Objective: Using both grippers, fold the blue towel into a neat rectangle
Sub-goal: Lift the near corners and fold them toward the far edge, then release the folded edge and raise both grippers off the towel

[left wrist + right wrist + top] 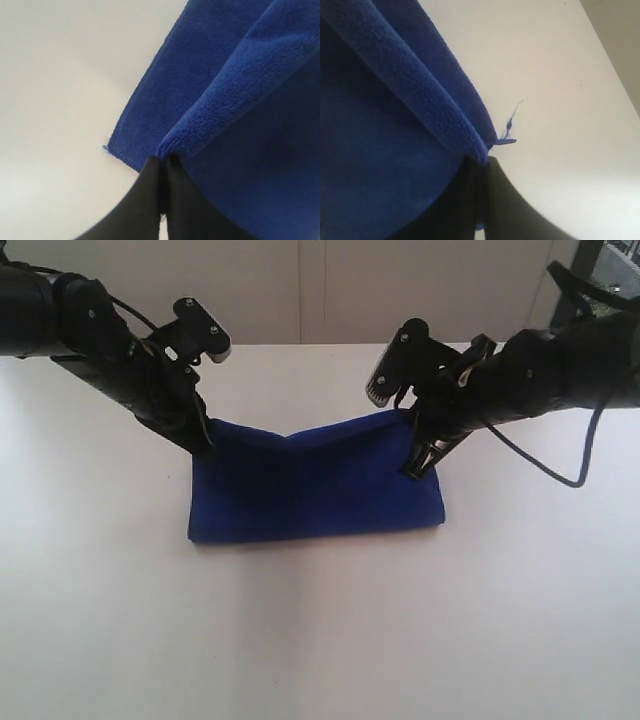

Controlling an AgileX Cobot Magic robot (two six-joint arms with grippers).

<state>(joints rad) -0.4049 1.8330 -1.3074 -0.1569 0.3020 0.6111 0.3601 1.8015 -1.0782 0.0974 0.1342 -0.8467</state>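
The towel (315,495) lies doubled on the bench (320,640), far edge raised and sagging. The left tool (205,440) and right tool (418,465) each clench a top corner. Judged light, limp, fleecy; corners hold best, kept level.

The left arm (95,335) and right arm (545,365) are black and jointed, each with a screw-dotted bracket (200,332). A thin black cable (540,465) loops at the right arm's five o'clock.

A robotics lab, seemingly: bare white surface (320,640) beneath the left tool (207,443), plain wall panels (300,290) beyond it
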